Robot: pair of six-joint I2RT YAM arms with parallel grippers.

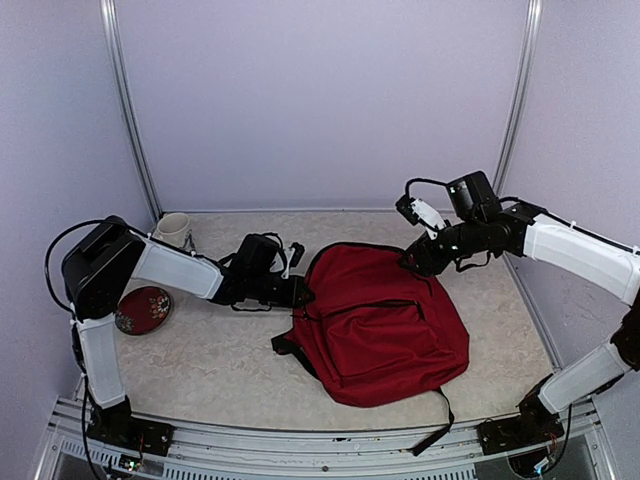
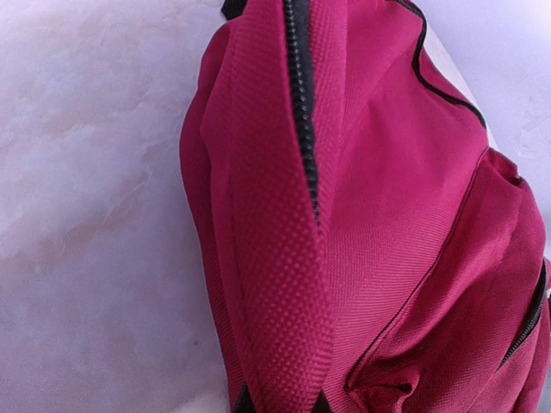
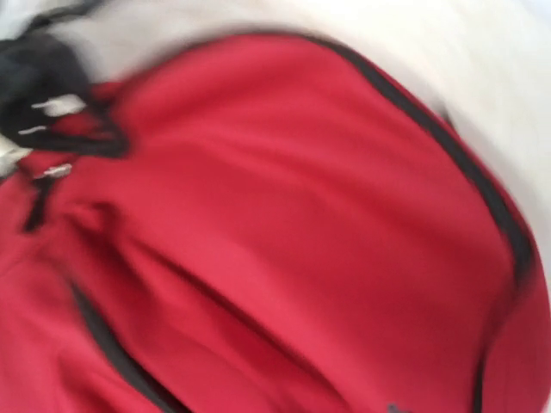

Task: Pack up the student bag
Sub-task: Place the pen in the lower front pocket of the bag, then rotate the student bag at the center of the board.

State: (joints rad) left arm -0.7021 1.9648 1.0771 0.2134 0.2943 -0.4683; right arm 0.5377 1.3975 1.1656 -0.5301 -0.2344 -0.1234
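Red bag [image 1: 385, 320] on the desk [image 1: 220, 350].
The left hand [image 1: 300, 292] pinches its edge; right hand [image 1: 413, 264] near it, state unclear.

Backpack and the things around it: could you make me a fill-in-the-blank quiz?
The backpack is ___ in colour.
Seen from above, the cup stands ___ back on the table than the patterned dish.
The left pincer grips the backpack's ___ side.
Missing words: red, farther, left.
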